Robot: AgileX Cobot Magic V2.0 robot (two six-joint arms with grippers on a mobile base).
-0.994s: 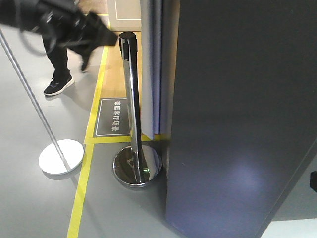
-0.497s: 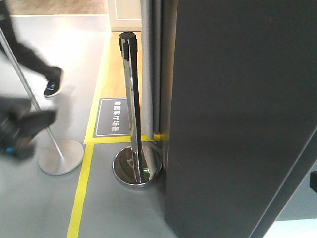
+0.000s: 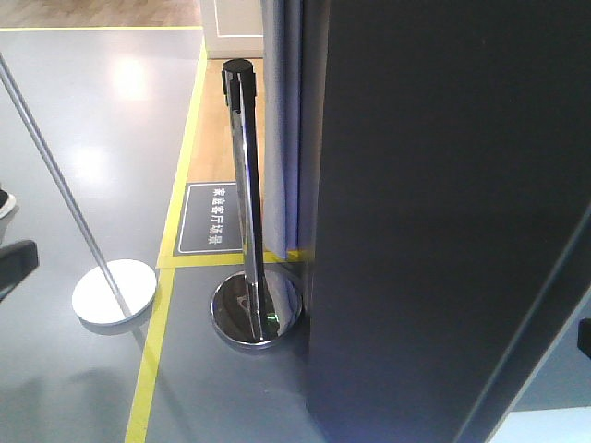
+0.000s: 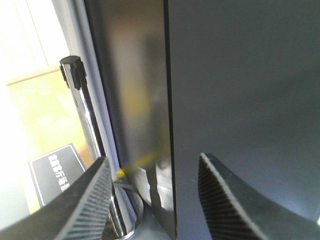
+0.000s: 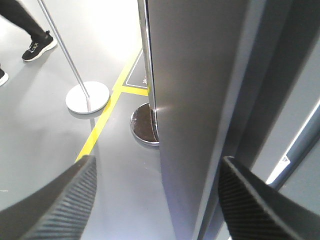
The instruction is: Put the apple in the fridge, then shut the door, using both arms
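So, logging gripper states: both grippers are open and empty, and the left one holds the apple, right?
No. The left gripper is open and empty too, as the left wrist view shows; no apple is in view. The right gripper is open and empty.

- Overhead light glared off the grey floor (image 3: 102, 111) in soft white patches.
- The left wrist view was blown out white at its left edge.
- The dark door (image 3: 443, 203) stayed dim, with a faint sheen.
- Both wrist views showed blurred, out-of-focus fingers (image 4: 85, 200).
- The chrome post (image 3: 247, 212) carried sharp reflections.
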